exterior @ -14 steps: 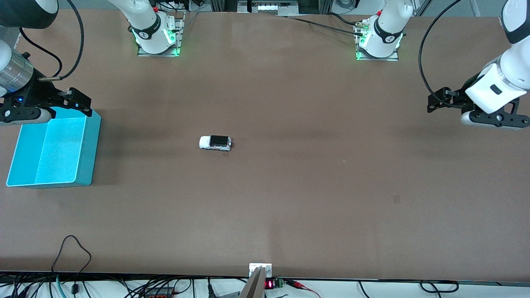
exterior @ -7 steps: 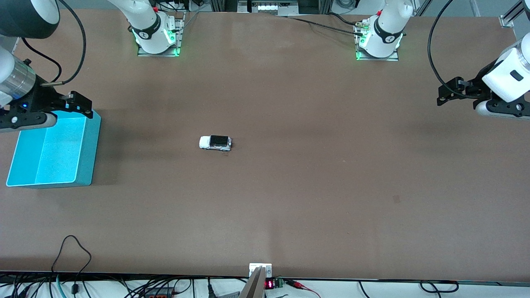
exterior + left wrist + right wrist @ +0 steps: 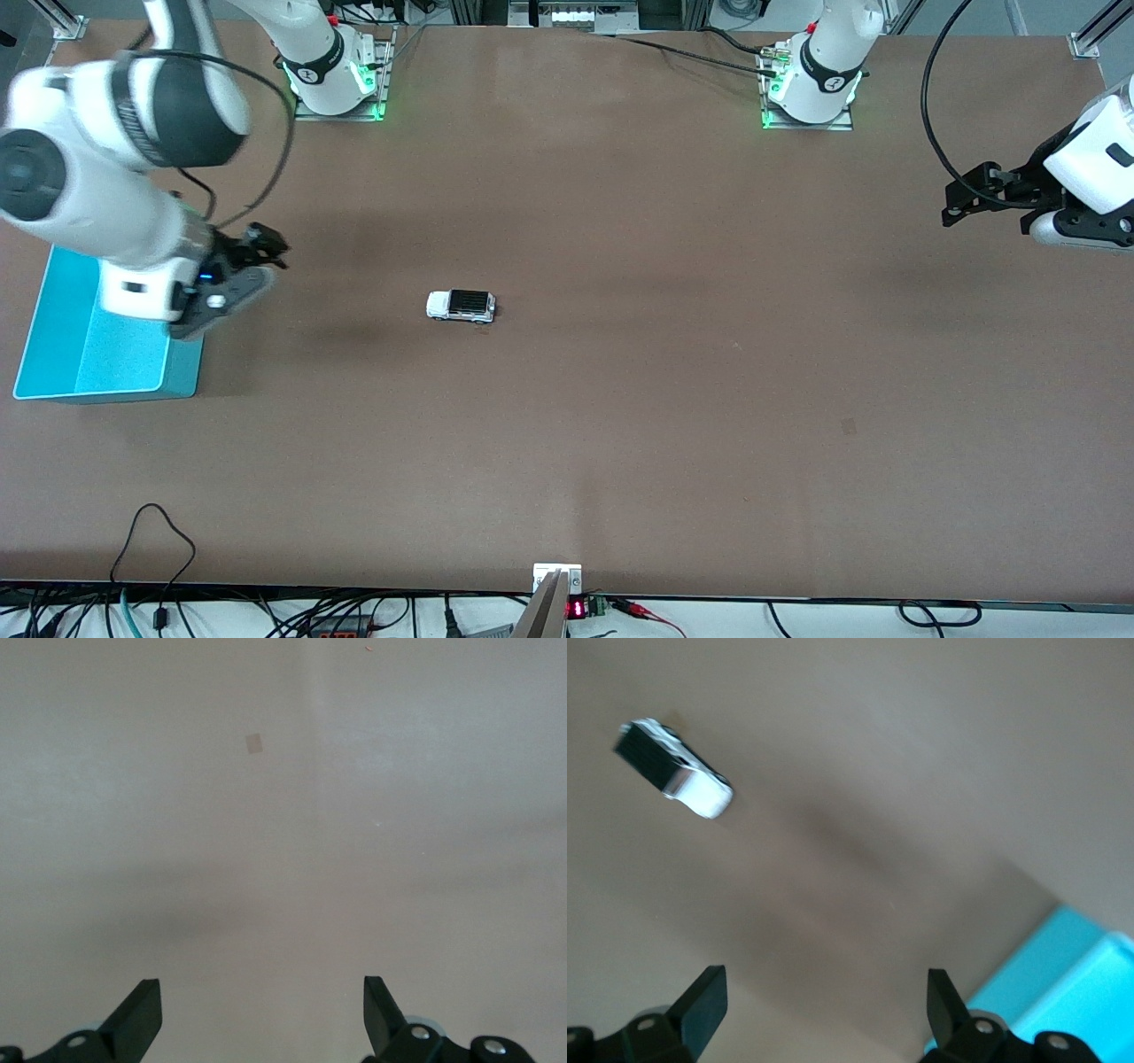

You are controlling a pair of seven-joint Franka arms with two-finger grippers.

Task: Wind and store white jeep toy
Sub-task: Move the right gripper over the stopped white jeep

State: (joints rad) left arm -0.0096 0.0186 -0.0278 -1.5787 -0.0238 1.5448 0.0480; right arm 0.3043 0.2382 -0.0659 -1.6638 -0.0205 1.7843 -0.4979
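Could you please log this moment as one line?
white jeep toy: untouched, mid-table | right tool: open, beside teal bin | left tool: open, waiting

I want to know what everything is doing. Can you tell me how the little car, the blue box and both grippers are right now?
white jeep toy: upright on its wheels on the table, nothing touching it.
blue bin: open-topped, nothing visible inside; the right arm hides part of it.
right gripper: open, empty, over the table beside the bin.
left gripper: open, empty, over the table's left-arm end.
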